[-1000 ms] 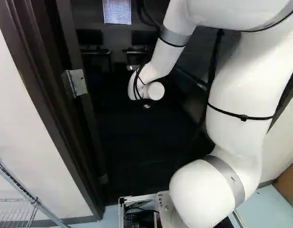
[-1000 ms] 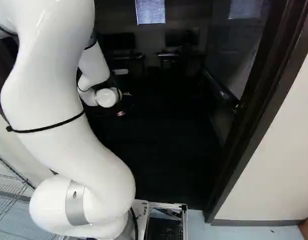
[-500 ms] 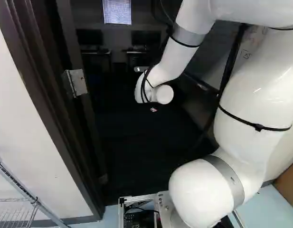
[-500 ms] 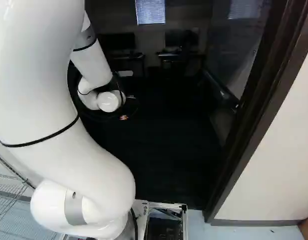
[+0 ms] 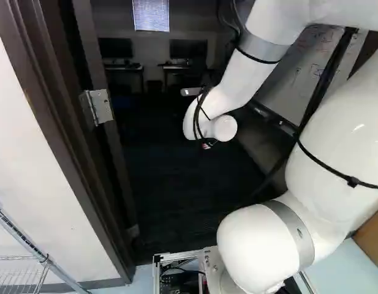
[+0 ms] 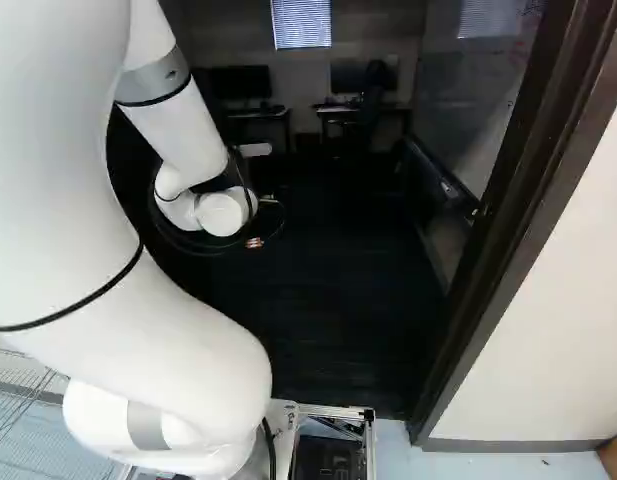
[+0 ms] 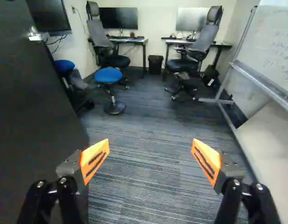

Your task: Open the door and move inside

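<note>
Near: arm [image 5: 262, 242] white, banded grey, with thin black ties [image 5: 353, 182]; pads [image 7: 94, 158] bright orange, dark diagonal stripes. Left: door [image 7: 31, 116] near-black, door frame [image 5: 57, 122] dark brown. Carpet [image 7: 144, 163] blue-grey, fine dark striping. Left, farther: round stool [image 7: 108, 74], seat vivid blue. Right: whiteboard [image 7: 270, 42] white, faint reddish script. Far: blinds [image 5: 151, 15] pale blue (verging on lavender), finely lined.

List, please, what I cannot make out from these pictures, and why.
- Wrist view: whiteboard writing, too small and blurred.
- Wrist view: the door's full extent, cut off by the edge.
- Both base views: the gripper's fingers, lost in darkness near the arm's end.
</note>
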{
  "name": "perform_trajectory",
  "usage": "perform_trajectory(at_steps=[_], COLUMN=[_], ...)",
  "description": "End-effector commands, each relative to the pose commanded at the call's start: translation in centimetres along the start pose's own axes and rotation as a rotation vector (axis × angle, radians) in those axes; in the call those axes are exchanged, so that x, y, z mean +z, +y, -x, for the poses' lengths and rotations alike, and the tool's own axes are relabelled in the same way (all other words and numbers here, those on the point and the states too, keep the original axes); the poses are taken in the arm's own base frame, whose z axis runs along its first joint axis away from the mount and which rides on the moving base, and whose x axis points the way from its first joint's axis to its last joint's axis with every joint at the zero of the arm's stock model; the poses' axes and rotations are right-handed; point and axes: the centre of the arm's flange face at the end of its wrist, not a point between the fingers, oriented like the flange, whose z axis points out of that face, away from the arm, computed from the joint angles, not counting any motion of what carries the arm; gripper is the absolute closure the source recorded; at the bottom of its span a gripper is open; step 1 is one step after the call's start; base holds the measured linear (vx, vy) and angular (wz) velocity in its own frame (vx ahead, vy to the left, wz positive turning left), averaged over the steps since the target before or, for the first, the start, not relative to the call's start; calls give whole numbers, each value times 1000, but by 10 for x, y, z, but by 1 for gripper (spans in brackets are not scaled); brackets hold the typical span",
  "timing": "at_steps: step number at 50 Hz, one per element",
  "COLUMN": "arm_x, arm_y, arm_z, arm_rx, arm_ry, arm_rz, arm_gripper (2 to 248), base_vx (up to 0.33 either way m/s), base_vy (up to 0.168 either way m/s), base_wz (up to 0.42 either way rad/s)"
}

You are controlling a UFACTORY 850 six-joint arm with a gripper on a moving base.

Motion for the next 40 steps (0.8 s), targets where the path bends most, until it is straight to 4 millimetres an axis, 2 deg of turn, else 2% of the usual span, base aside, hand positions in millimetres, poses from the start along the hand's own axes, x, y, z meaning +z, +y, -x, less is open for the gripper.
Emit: perform_trajectory(at_steps=[23, 40], arm_x=[-37, -41], arm_y=[20, 24], arm_z=[15, 17], arm_rx=[3, 7], arm_ry=[5, 6], arm_rz=[49, 61], arm_gripper=[3, 3], base_vx=[0, 0], base_vy=[0, 0], base_wz=[0, 0])
